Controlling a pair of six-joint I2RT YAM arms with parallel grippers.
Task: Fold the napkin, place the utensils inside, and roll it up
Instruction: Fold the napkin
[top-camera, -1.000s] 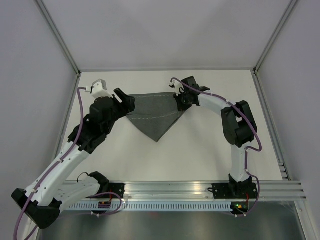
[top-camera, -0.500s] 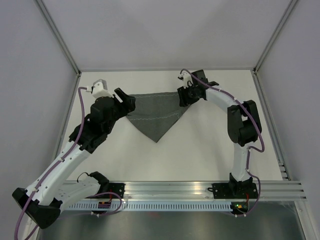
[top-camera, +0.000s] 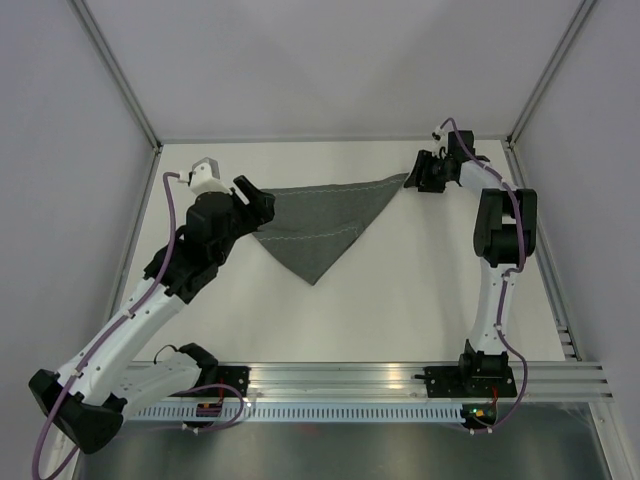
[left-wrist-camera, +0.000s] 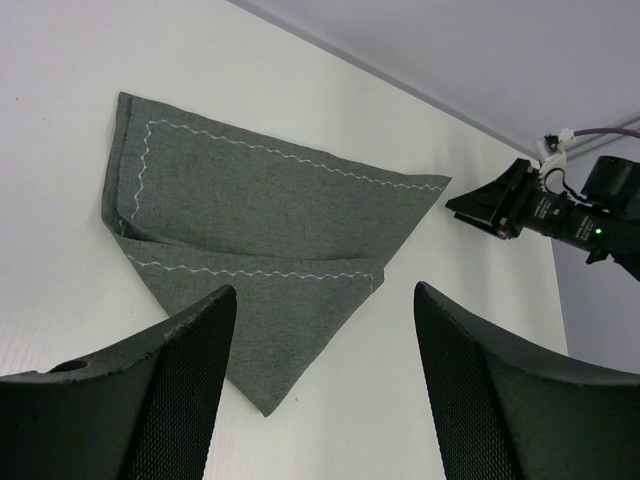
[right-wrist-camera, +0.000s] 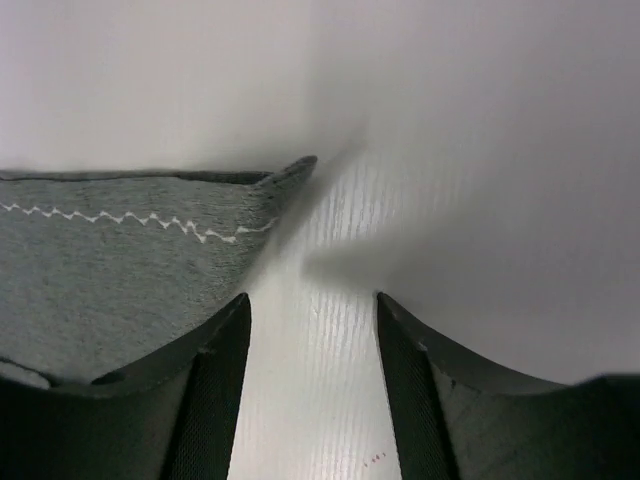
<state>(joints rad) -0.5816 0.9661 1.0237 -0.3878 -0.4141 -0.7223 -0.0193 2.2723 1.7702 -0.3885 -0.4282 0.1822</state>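
Right end effector (right-wrist-camera: 311, 300): released, jaws apart, only bare bench (top-camera: 400, 300) between them. It sits at the far right, just beside the far right corner of the napkin (top-camera: 318, 222); I can't tell if it touches. Left end effector (left-wrist-camera: 322, 290): also released, jaws wide, grasping nothing, hovering at the napkin's left edge.

The napkin lies flat on the far middle of the bench, between the two end effectors.

Progress, my read: early. One fold is in. The cloth is a rough triangle with its long edge on the far side and its point toward the near side. The left wrist view shows an overlapping layer across the middle, so the layers don't line up neatly. The far right corner runs out into a short point. No utensils in any view, so placing them and rolling are both left.

Materials: dark grey woven fabric, matte and soft, with hemmed edges and white zigzag stitching (left-wrist-camera: 250, 272) just inside the hem. The bench is smooth and white. The fingers (left-wrist-camera: 180, 400) are black with a fine mesh texture.
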